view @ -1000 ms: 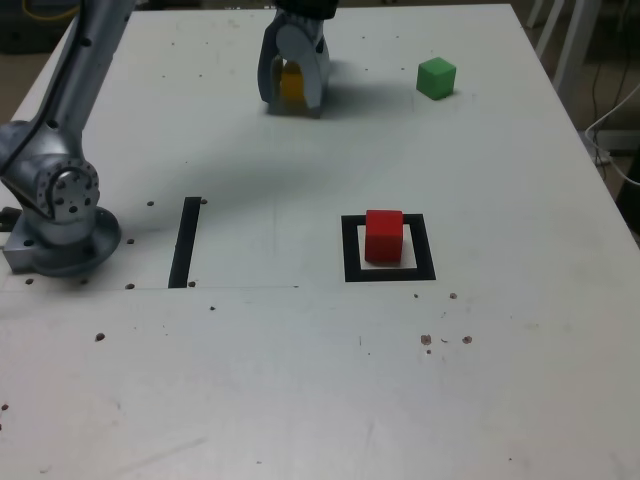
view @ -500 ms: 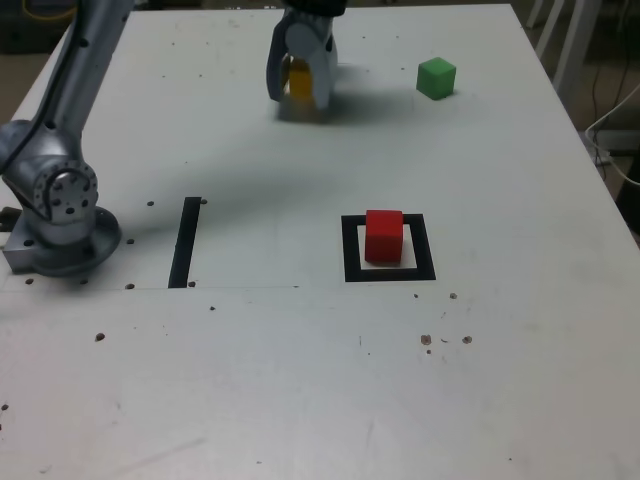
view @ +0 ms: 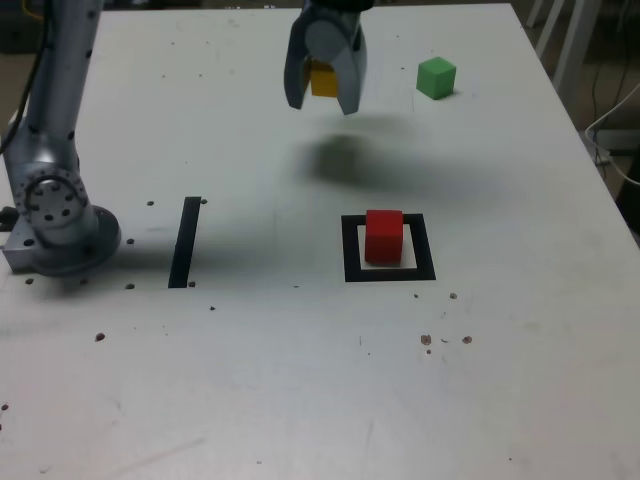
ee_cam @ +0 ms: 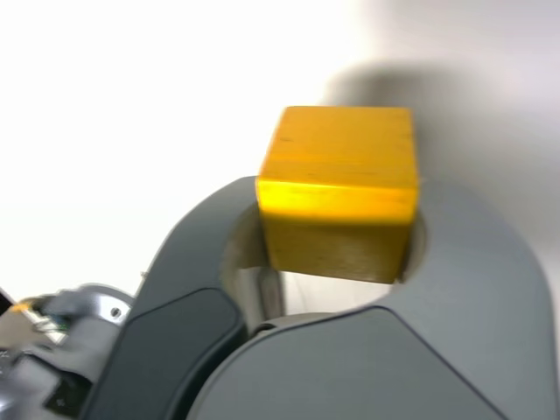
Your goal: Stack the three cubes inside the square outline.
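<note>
Our gripper (ee_cam: pixel 337 232) pinches the yellow cube (ee_cam: pixel 339 188) above the tabletop (view: pixel 250 380); red cube (view: pixel 384 237) inside the square outline (view: pixel 424 262), green cube (view: pixel 436 78) well apart.

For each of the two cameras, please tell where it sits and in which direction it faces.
Exterior view: off the arm, facing down across the table; the arm and gripper show.
Wrist view: on the wrist, looking out along the gripper's two fingers; part of the arm shows behind.
Both share the yellow cube, between the fingers.
</note>
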